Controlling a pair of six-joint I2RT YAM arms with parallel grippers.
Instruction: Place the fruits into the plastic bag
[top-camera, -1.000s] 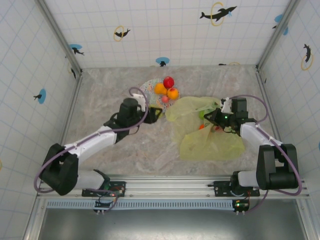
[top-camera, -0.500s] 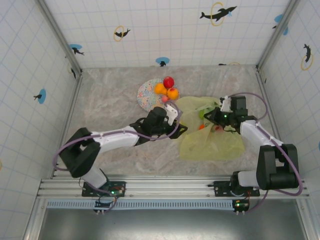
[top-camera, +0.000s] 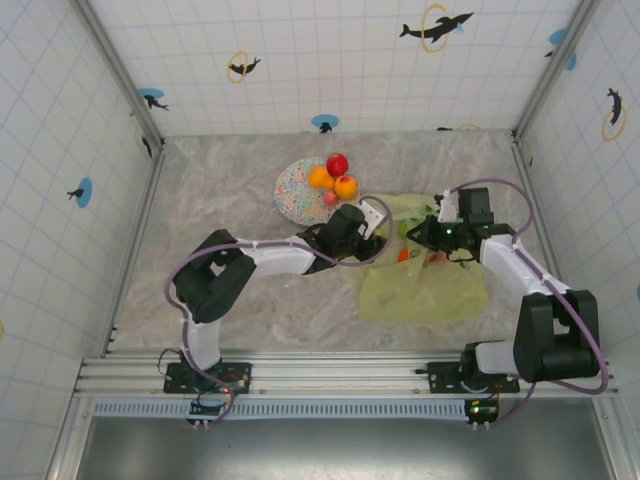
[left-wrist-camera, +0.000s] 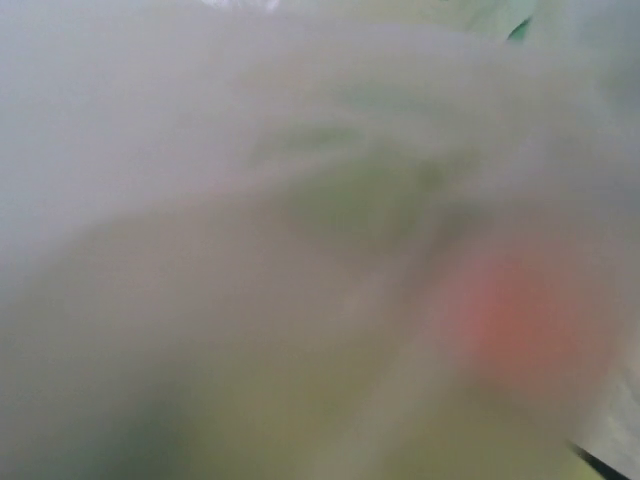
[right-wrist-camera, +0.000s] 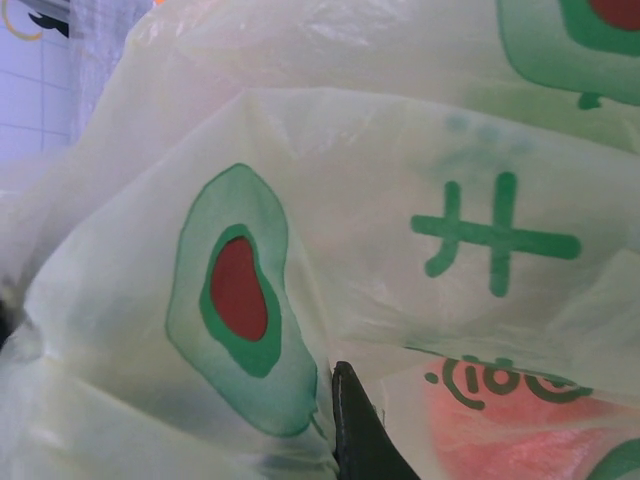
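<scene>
Plastic bag (top-camera: 430, 290) is lying crumpled on the table's (top-camera: 220, 200) right half, short of the right edge. Your left gripper (top-camera: 380, 228) is stretching across to the bag's left rim. Its camera is showing nothing but blurred film, and the gripper is standing about half open. Your right gripper (top-camera: 422, 232) is sitting at the bag's far rim, with plastic bunching round one dark finger (right-wrist-camera: 355, 430); it is pinching the plastic. Red apple (top-camera: 338, 163), oranges (top-camera: 320, 177) and small pink fruit (top-camera: 330, 198) are resting along the plate's (top-camera: 293, 190) right edge, towards the table's far edge.
</scene>
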